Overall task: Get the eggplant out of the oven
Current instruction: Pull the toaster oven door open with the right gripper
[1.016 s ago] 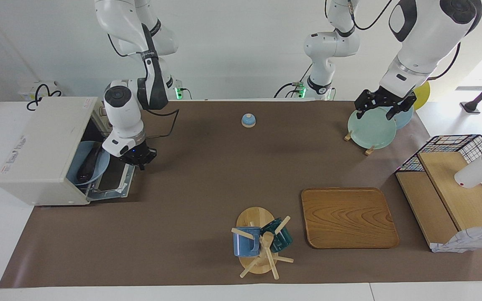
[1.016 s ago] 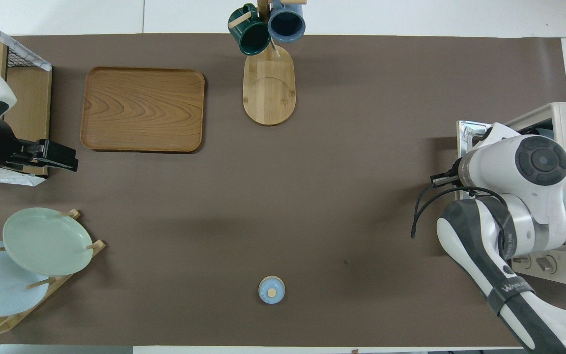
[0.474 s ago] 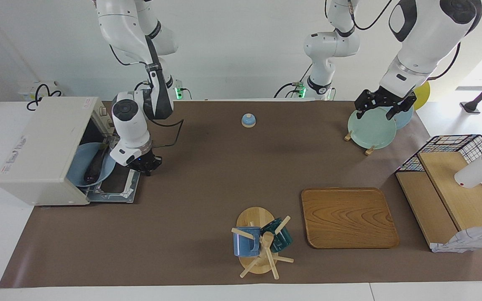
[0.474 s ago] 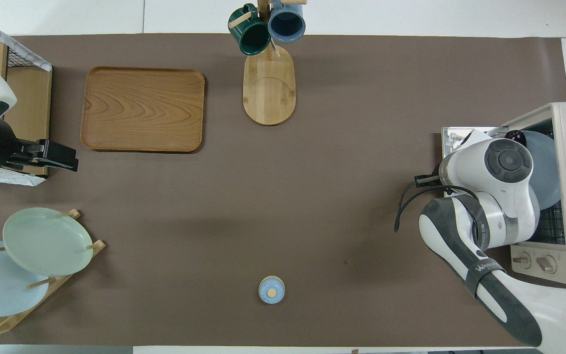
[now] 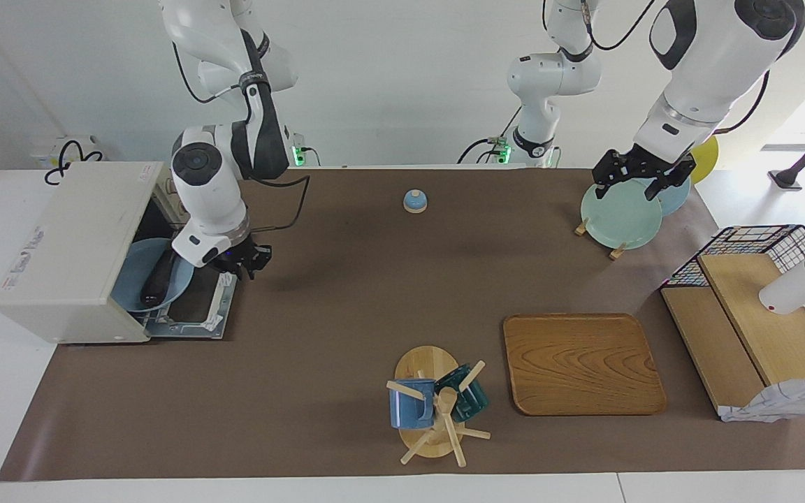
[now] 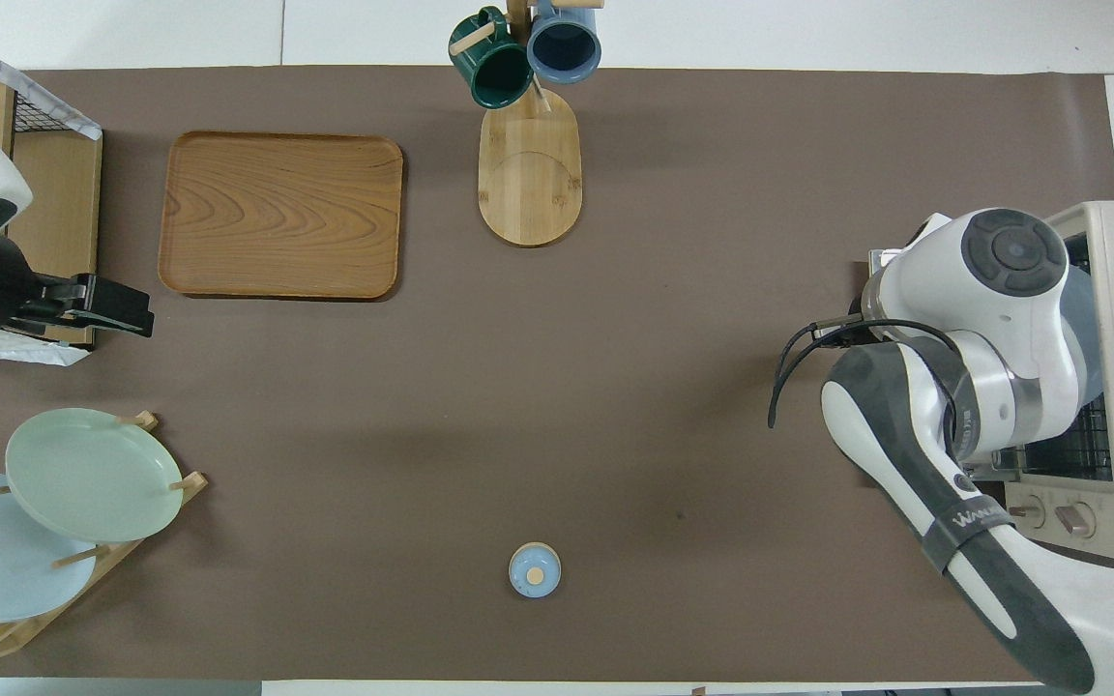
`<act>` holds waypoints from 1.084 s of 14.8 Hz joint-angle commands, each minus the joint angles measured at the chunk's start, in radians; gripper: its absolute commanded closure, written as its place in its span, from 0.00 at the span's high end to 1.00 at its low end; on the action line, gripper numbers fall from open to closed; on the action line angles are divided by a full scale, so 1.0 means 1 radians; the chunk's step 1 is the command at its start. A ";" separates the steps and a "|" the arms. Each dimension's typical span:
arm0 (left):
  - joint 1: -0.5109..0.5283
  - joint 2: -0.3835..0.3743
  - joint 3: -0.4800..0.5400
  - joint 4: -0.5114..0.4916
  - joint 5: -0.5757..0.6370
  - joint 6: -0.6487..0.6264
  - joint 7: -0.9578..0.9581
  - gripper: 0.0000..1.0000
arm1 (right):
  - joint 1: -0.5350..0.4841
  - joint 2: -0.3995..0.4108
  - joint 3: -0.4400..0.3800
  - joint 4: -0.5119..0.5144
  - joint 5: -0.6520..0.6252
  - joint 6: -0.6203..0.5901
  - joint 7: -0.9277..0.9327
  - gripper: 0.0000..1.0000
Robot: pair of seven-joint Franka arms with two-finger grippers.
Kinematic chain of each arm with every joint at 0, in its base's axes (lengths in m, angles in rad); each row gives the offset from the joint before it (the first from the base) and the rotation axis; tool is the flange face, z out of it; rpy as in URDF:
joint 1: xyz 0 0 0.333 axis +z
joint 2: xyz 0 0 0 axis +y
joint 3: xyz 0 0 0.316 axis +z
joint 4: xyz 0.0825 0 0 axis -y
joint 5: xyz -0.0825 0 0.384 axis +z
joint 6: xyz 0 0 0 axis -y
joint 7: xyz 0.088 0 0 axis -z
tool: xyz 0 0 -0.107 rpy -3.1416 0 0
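Brown matting point(image 5: 346, 314) covered the table. It carried one oven point(image 5: 74, 251), one eggplant point(image 5: 158, 279), two mugs point(image 5: 437, 404) on a wooden stand, and one wooden tray point(image 5: 581, 363). Glossy, near-black and slender, the eggplant lay on a blue plate point(image 5: 133, 276) inside the oven, whose door point(image 5: 196, 307) was down. The right gripper point(image 5: 245, 260) hung over that door; whether its fingers were parted I cannot tell. The left gripper point(image 5: 641, 176) waited, spread wide, beside the racked plates point(image 5: 619, 213).

Glossy white arms, black joint caps, black grippers (loose black cables)
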State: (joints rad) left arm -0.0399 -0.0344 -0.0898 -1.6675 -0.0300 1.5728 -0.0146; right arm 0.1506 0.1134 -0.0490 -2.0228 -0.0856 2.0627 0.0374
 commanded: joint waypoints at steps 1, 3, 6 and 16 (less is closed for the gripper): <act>0.006 0.001 -0.005 0.003 0.016 -0.004 0.013 1.00 | -0.042 -0.012 -0.005 -0.008 -0.051 -0.024 -0.014 0.45; 0.006 0.001 -0.005 0.003 0.016 -0.005 0.012 1.00 | -0.072 -0.018 -0.006 -0.014 -0.065 -0.030 -0.066 0.45; 0.006 0.001 -0.005 0.003 0.016 -0.005 0.011 1.00 | -0.114 -0.017 -0.006 -0.013 -0.068 -0.033 -0.131 0.43; 0.008 0.001 -0.004 0.003 0.016 -0.004 0.013 1.00 | -0.166 -0.047 -0.006 -0.123 -0.080 0.071 -0.211 0.17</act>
State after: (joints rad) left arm -0.0399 -0.0344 -0.0897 -1.6675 -0.0300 1.5728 -0.0146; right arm -0.0025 0.1009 -0.0622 -2.1061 -0.1455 2.1109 -0.1493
